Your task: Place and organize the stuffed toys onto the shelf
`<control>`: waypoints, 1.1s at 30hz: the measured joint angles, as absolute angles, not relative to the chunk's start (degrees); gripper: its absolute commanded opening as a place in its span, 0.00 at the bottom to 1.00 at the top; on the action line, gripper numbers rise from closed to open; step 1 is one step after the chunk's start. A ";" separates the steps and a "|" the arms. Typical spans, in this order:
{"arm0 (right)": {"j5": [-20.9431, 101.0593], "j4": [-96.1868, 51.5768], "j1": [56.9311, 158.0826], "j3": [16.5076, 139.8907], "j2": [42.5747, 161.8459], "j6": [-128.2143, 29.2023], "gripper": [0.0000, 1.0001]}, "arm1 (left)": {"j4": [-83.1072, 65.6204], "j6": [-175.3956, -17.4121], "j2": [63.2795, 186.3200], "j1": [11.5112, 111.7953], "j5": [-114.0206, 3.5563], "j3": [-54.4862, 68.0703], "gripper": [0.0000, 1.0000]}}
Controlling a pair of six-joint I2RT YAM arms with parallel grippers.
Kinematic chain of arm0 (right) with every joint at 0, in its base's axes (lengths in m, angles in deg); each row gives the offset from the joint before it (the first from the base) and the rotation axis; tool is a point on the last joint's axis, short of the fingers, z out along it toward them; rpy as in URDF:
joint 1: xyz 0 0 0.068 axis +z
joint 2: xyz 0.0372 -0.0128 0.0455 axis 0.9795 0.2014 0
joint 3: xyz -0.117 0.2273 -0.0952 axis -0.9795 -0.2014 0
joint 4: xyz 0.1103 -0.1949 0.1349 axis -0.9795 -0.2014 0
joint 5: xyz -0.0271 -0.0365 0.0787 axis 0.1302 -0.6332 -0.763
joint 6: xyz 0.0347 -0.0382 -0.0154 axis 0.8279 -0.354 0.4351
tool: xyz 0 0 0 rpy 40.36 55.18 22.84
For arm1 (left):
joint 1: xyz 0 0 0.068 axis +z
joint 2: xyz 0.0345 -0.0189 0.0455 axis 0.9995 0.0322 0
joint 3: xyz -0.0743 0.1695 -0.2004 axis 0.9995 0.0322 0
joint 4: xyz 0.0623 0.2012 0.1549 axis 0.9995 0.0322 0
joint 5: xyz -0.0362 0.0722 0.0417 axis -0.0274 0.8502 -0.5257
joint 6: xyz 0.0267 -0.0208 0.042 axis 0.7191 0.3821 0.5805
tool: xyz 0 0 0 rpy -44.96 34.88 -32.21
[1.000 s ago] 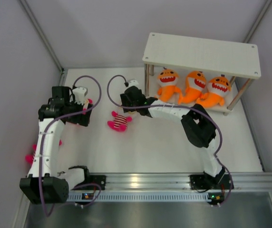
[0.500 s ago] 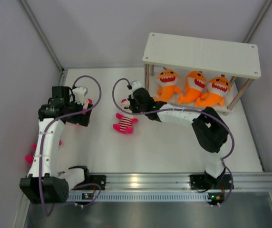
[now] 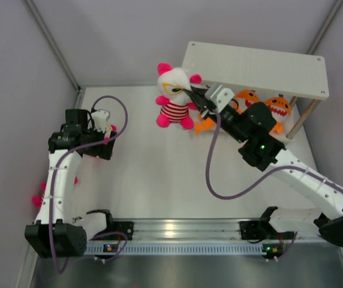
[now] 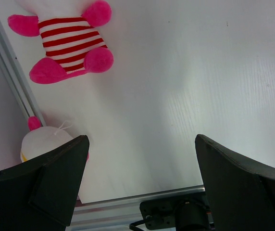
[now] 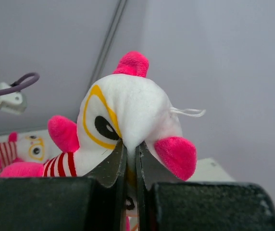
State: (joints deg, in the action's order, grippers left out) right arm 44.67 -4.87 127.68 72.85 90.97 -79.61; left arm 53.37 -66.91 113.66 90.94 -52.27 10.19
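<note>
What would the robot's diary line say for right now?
right gripper: shut on doll, held up near shelf | left gripper: open, empty | sharks: on lower tier

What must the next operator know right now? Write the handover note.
Left pincer: open, empty, over the table near the left wall.
Right pincer: shut on the head of a doll, held up off the table at the left end of the shelf.
Done: sharks sit on the lower tier, all partly hidden behind the right arm.
Left: put the held doll on the shelf, then the two other dolls lying by the left wall.
</note>
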 measured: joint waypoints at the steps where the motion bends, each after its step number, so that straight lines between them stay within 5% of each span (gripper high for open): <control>1: 43.34 -3.99 126.76 72.91 89.03 -81.90 0.00 | 53.37 -66.91 113.64 90.94 -52.29 10.19 0.98; 15: 20.80 7.02 75.18 75.60 85.05 -92.29 0.00 | 53.37 -66.69 113.62 90.94 -54.85 10.19 0.98; 33: 7.52 15.94 57.65 68.41 90.10 -95.70 0.00 | 53.26 -66.43 117.38 90.94 -55.09 10.19 0.98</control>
